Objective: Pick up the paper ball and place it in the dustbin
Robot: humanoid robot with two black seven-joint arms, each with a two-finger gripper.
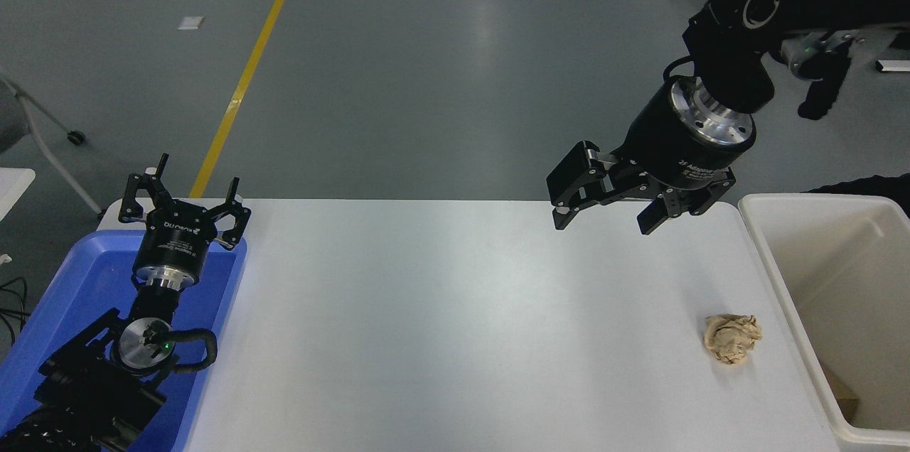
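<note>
The tan paper ball (732, 338) lies on the white table (455, 324) near its right side, just left of the dustbin. The dustbin (778, 274) is a cream-white bin at the right edge of the picture. My right gripper (606, 219) is open and empty, raised over the table's far edge, well beyond and left of the ball. My left gripper (183, 203) is open and parked at the lower left over the blue tray.
A shallow blue tray (71, 296) sits at the table's left end under my left arm. A brown scrap (842, 399) lies in the bottom of the dustbin. Grey floor with a yellow line (249, 68) lies beyond the table.
</note>
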